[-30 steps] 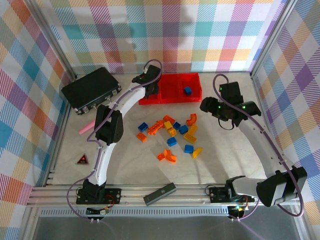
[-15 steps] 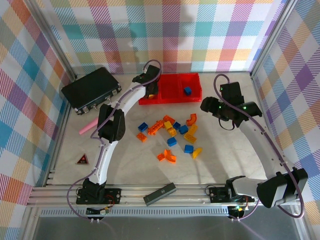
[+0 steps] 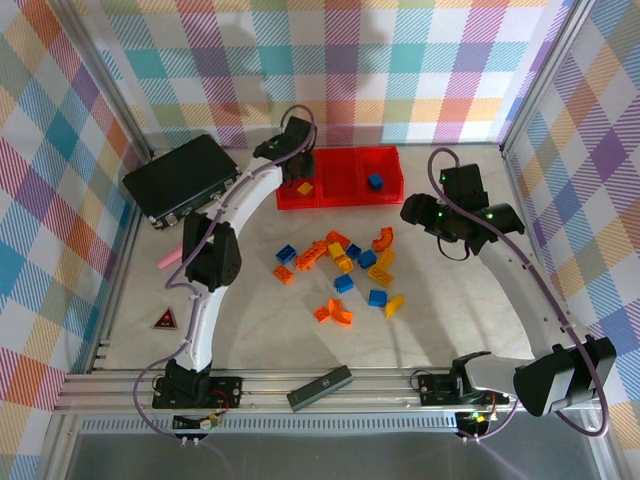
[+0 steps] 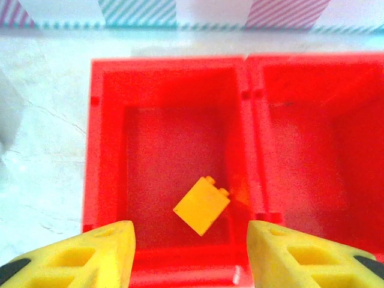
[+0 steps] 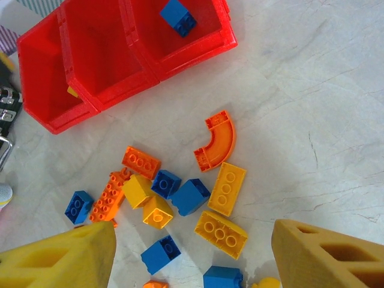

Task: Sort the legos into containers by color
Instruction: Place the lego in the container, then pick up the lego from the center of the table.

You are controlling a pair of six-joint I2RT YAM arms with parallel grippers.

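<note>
A yellow brick (image 4: 201, 207) lies in the left bin of the containers (image 4: 108, 150), not there a second ago. A blue brick lies in the right bin, the other legos (image 3: 345, 270) are scattered nearer on the surface (image 3: 450, 310), and a black case (image 3: 182, 178) sits left. The left jaws hang parted and empty above the brick; the right jaws are half-open and empty.

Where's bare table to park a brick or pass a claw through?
Free: marble between the lego pile and the right arm; the strip between pile and front rail; the middle red bin. Crowded: the pile, and the left arm between black case and bins.
</note>
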